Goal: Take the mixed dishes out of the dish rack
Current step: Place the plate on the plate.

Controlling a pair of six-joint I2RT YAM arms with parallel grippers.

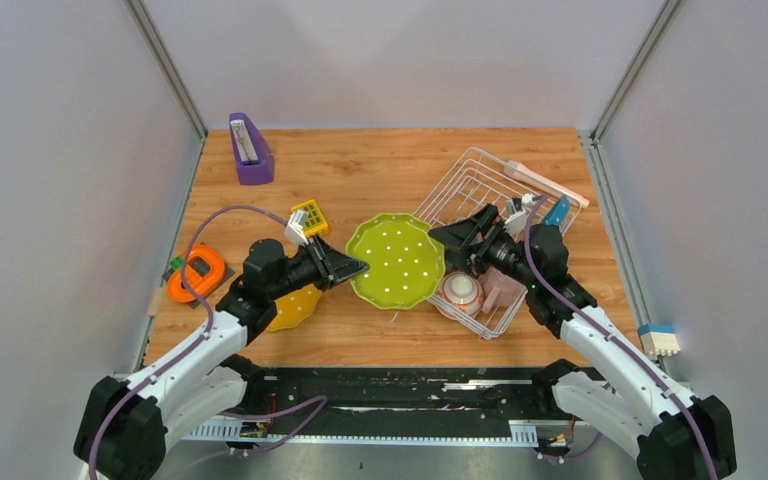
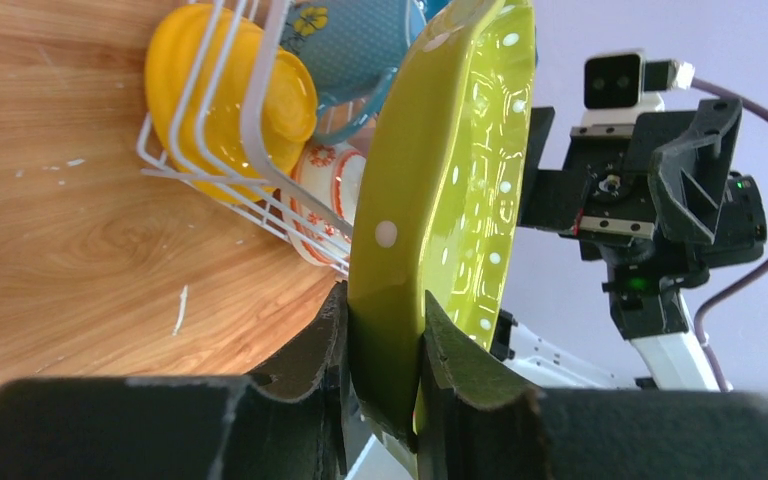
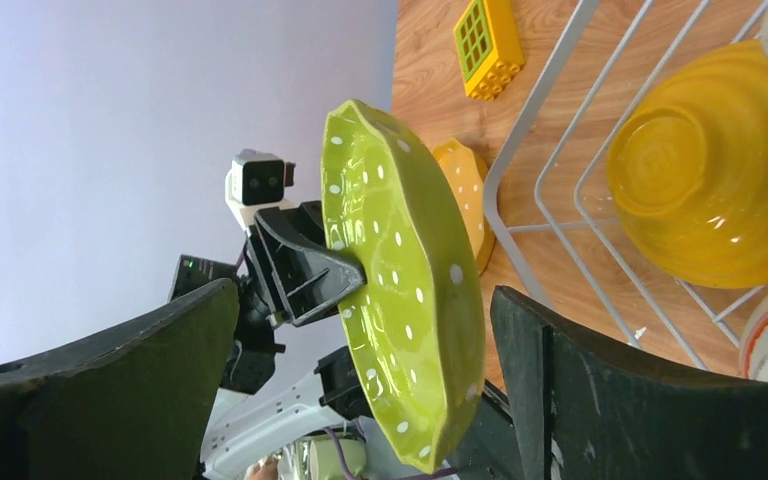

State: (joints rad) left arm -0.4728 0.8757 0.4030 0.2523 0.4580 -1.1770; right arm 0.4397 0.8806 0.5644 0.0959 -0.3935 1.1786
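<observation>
The scalloped green white-dotted plate (image 1: 395, 260) is held above the table, left of the dish rack (image 1: 465, 185). My left gripper (image 1: 348, 265) is shut on its left rim; the left wrist view shows the plate (image 2: 450, 180) pinched edge-on in that gripper (image 2: 385, 310). My right gripper (image 1: 450, 237) is open at the plate's right rim; the plate (image 3: 400, 270) stands between its spread fingers (image 3: 600, 390) without touching them. The rack holds a yellow-orange bowl (image 3: 700, 190), a red-rimmed cup (image 1: 462, 292), a blue mug (image 2: 355, 40) and a pink mug (image 1: 507, 290). A yellow plate (image 1: 293, 308) lies on the table under my left arm.
A small yellow grid block (image 1: 310, 215) lies left of the green plate. An orange round gadget (image 1: 197, 275) sits at the left edge. A purple wedge holder (image 1: 250, 150) stands at the back left. A white and blue block (image 1: 658, 340) lies off the table's right side.
</observation>
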